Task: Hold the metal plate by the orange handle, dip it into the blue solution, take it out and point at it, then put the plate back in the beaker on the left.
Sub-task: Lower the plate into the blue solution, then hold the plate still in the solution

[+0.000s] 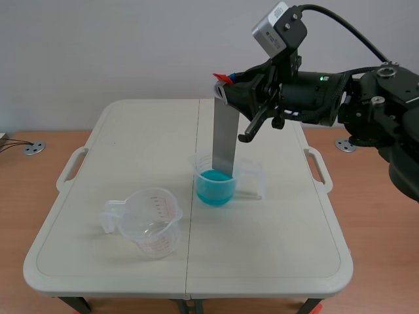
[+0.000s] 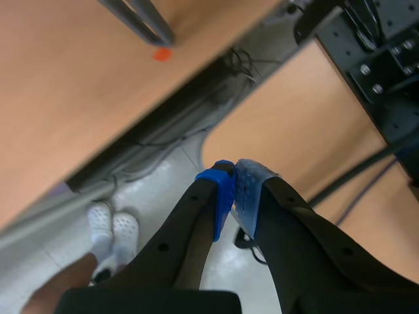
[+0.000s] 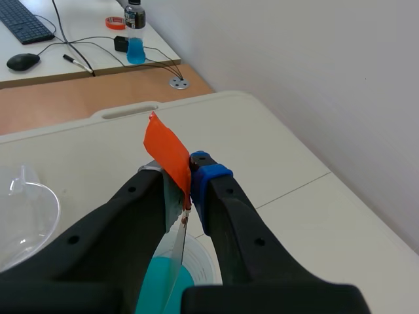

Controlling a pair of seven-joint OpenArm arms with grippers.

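Left tool [image 2: 234,180] pressed together on nothing, over the floor; empty clear beaker [image 1: 149,222] stands on the tabletop [image 1: 281,235], left of centre. Metal plate [image 1: 224,134] hangs upright, lower end down in the beaker of blue solution [image 1: 215,186]; right tool [image 3: 188,180] pinches its orange handle [image 3: 165,149] above.

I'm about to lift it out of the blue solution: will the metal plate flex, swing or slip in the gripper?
Probably stiff: the metal plate hangs straight from the right gripper with no visible bend. Slip seems possible, since only its orange handle is pinched at the very top. It looks thin, so likely light.
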